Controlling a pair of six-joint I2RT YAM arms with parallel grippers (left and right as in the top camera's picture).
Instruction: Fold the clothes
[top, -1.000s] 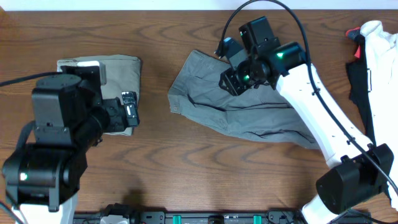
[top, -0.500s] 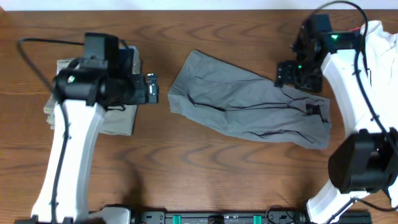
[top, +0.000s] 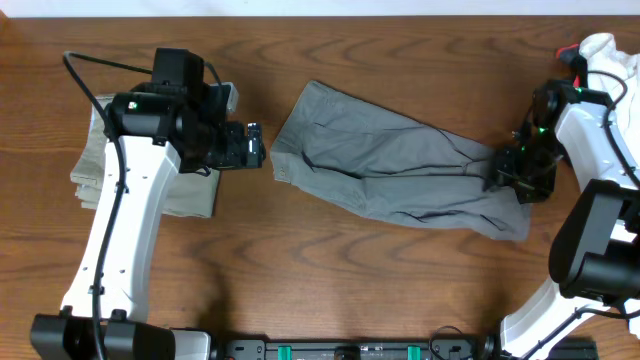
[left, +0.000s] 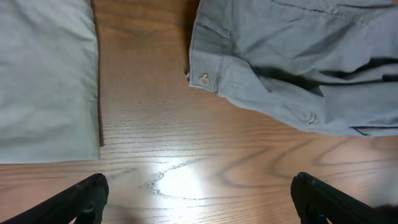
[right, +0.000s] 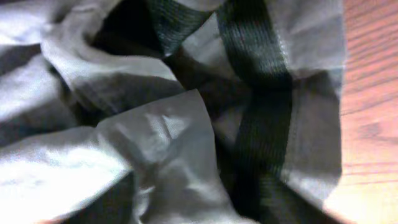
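Within the last second both arms have swung out to the two ends of the grey shorts (top: 390, 165). The shorts lie spread across the middle of the table (top: 330, 290), waistband toward the left arm. The left gripper (top: 248, 146) has come off the beige shorts (top: 90, 172) and hovers just beside the waistband corner, jaws wide apart, not touching. The right gripper (top: 515, 172) has crossed to the leg hem and sits in the cloth (its wrist view shows only bunched fabric, so I cannot tell whether it pinches). This looks like preparation for a fold.
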